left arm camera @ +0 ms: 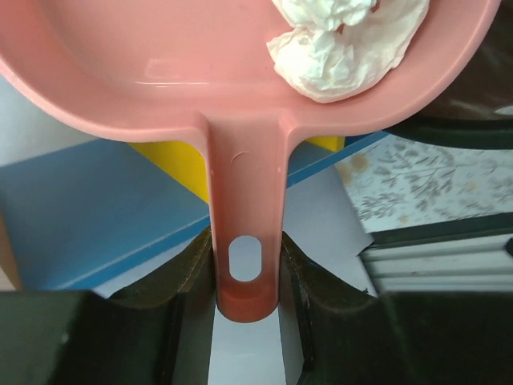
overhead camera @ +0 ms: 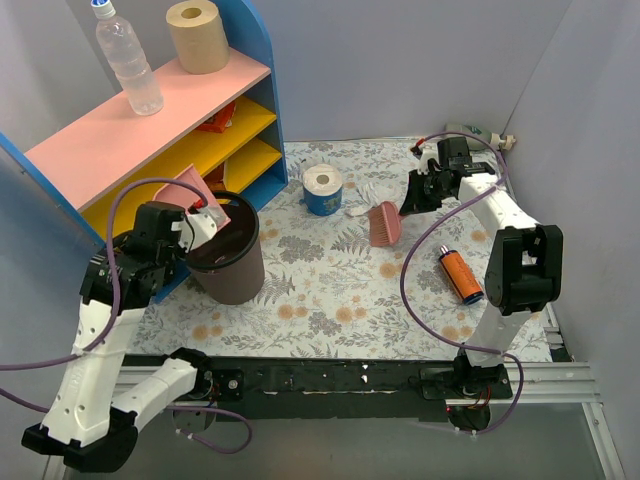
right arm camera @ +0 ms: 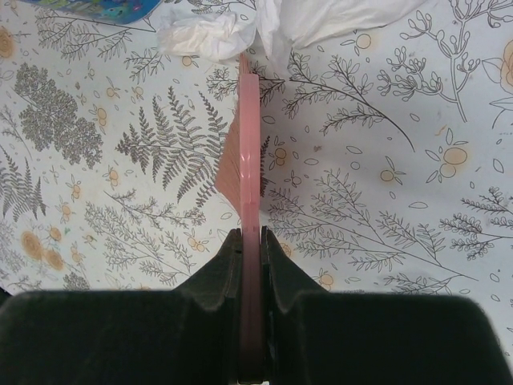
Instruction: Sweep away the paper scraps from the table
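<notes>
A: What is the left gripper [left arm camera: 246, 269] doing?

B: It is gripping the dustpan [left arm camera: 240, 96] by the handle, with a finger pressing on each side. The pan is hanging tilted at the bin's [overhead camera: 228, 265] left rim, on the side where the shelf [overhead camera: 150, 120] is standing.

A: Is anything sitting in the pan?

B: A crumpled wad [left arm camera: 345, 48] of white paper is lying near its front edge. The bin's dark rim is showing just beside it.

A: And the right gripper [right arm camera: 250, 249]?

B: It is squeezing tight on the brush [right arm camera: 248, 160], well to the right of the bin. It is holding the brush low over the table [overhead camera: 330, 300]. Whether the bristles are touching the cloth cannot be told.

A: Where are the loose bits lying?

B: The paper scraps [right arm camera: 204, 36] are lying on the table to the right of the bin. Going right from the bin, the toilet roll [overhead camera: 323, 188] is standing first, then the scraps, then the brush head. The scraps are sitting just past the brush's tip.

A: Anything farther out?

B: An orange bottle [overhead camera: 460, 275] is lying farthest right of the bin, well apart from the scraps.
</notes>
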You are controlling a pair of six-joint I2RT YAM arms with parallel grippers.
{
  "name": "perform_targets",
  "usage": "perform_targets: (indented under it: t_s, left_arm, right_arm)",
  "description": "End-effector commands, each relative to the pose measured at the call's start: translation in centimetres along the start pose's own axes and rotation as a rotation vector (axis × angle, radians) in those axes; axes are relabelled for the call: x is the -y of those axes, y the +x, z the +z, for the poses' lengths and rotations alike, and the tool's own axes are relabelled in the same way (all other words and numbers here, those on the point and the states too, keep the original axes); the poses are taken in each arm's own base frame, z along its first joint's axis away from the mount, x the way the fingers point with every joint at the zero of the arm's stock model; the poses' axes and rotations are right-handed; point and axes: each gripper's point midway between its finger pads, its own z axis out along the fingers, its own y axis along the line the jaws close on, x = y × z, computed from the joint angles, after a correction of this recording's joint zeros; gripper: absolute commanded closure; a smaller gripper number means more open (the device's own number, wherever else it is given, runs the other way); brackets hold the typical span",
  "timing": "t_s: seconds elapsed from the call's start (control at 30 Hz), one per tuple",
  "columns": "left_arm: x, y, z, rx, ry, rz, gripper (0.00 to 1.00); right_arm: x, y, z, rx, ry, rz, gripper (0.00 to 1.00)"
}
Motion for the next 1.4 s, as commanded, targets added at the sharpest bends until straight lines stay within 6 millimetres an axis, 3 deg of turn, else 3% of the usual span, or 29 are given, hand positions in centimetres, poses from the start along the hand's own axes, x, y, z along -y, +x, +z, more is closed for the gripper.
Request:
perform_targets:
  t_s: [0.0, 0.2, 0.33, 0.7, 0.8, 0.87, 0.93, 0.97, 1.0, 1.03, 1.07, 1.1, 1.13, 1.2, 1.23, 1.3, 1.37]
  left_arm:
    - [-2.2, 0.3, -0.2, -0.059, -0.026, 0.265, 1.0]
    - [-5.0, -0.9, -0.7, -0.083, -0.053, 0.53, 1.0]
    - [-6.2, -1.8, -0.9, -0.09, -0.066, 0.571, 1.0]
    - [-7.2, -1.4, -1.4, -0.126, -0.103, 0.524, 1.0]
    - [-8.1, -2.7, -1.6, -0.087, -0.129, 0.415, 1.0]
    - [-10.1, -4.5, -2.6, -0.017, -0.179, 0.307, 1.0]
    - [-11.2, -8.1, -1.7, 0.071, -0.182, 0.219, 1.0]
    - [-13.1, -9.6, -2.8, 0.138, -0.224, 0.152, 1.0]
    - [-12.9, -12.6, -1.0, 0.18, -0.182, 0.144, 1.0]
    - [-13.4, -14.3, -0.7, 0.224, -0.186, 0.117, 1.0]
    - [-14.6, -16.1, -1.7, 0.291, -0.207, 0.08, 1.0]
    - [-14.4, -18.3, -1.1, 0.345, -0.184, 0.072, 1.0]
    - [-13.2, -21.2, -0.2, 0.384, -0.148, 0.069, 1.0]
    - [-11.9, -24.7, -0.3, 0.467, -0.12, 0.057, 1.0]
    - [-9.4, -27.4, -0.7, 0.532, -0.063, 0.082, 1.0]
    - [-6.3, -30.4, -0.8, 0.603, -0.013, 0.099, 1.0]
    - [-1.8, -33.0, -1.8, 0.683, 0.083, 0.136, 1.0]
  right_arm:
    - [0.1, 0.2, -0.4, 0.014, 0.012, -0.021, 0.99]
    - [-0.4, 0.3, -0.4, 0.031, -0.014, -0.002, 0.99]
    - [-0.8, 0.3, -0.6, 0.034, -0.028, 0.007, 0.99]
    - [-1.2, 0.5, -1.8, 0.046, -0.03, 0.013, 0.99]
    - [-1.4, -0.2, -2.7, 0.068, -0.037, 0.003, 0.99]
    - [-1.9, -1.8, -3.9, 0.117, -0.046, -0.032, 0.99]
    - [-2.1, -3.2, -5.3, 0.17, -0.044, -0.063, 0.99]
    - [-1.9, -4.2, -6.3, 0.203, -0.03, -0.078, 0.99]
    - [-1.7, -4.7, -6.9, 0.224, -0.018, -0.084, 0.99]
    - [-1.6, -5.3, -7.7, 0.249, -0.004, -0.089, 0.99]
    - [-1.1, -5.7, -8.3, 0.268, 0.02, -0.087, 0.99]
    - [-0.3, -6.1, -9.1, 0.287, 0.04, -0.077, 0.99]
    - [0.0, -6.3, -10.0, 0.307, 0.055, -0.074, 0.99]
    - [2.0, -6.2, -11.2, 0.327, 0.111, -0.038, 0.99]
    - [2.6, -6.2, -12.0, 0.339, 0.143, -0.06, 0.99]
    - [4.6, -6.1, -13.3, 0.351, 0.218, -0.058, 0.99]
    - [6.8, -6.3, -15.0, 0.368, 0.335, -0.059, 0.99]
